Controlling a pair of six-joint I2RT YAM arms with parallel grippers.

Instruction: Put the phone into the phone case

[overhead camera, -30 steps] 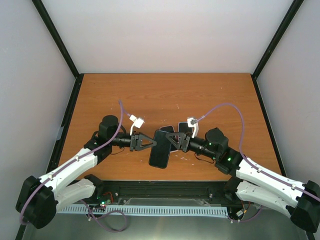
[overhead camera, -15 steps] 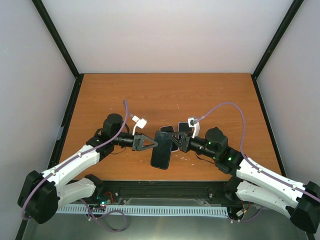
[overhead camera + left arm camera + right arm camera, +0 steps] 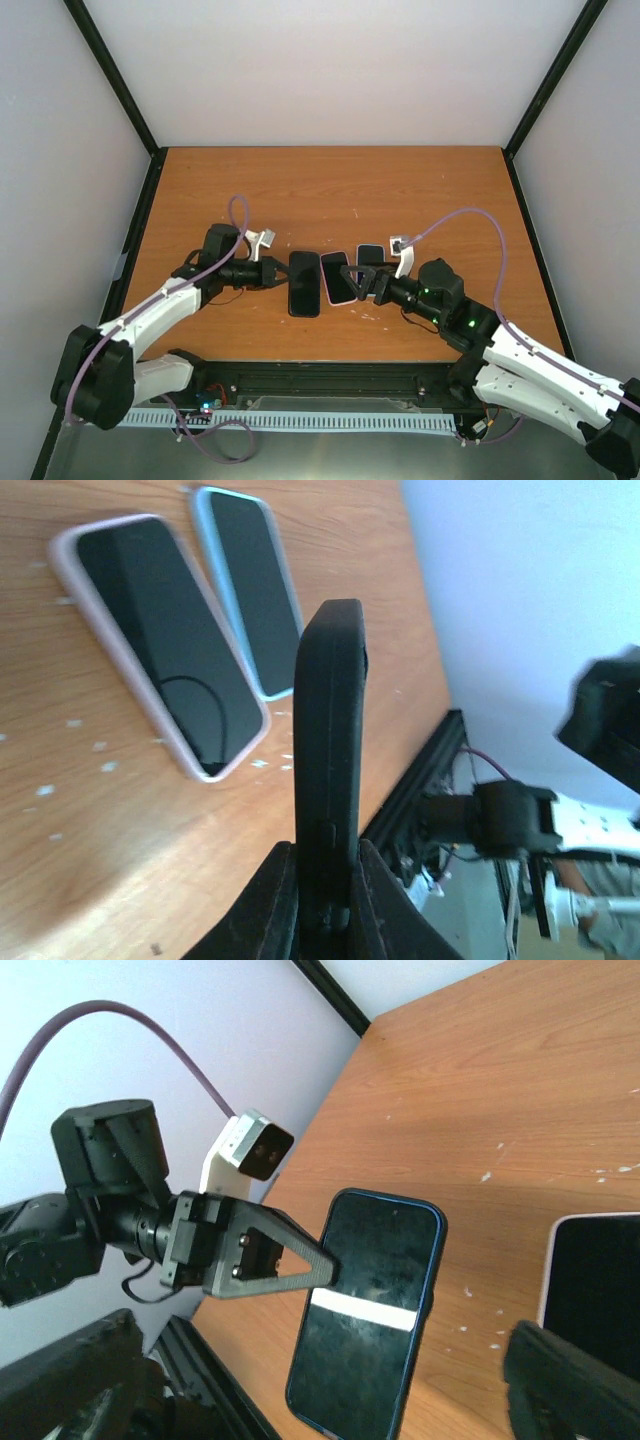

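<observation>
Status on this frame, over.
Left claw shut on black phone, held above table. Right claw open beside pink-cased phone. Blue-cased phone lies alongside. Nothing in the way.

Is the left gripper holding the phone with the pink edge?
No, the left gripper is shut on the dark phone, while the pink-edged phone lies flat on the table.

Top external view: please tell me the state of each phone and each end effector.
Black rectangular phone: gripped at one long edge by the left end effector, screen up.
Pink-cased phone: lying flat, screen up, ungripped.
Light-blue-cased phone: lying flat, screen up, ungripped.
Left end effector: shut on the black phone.
Right end effector: open, holding nothing.
</observation>
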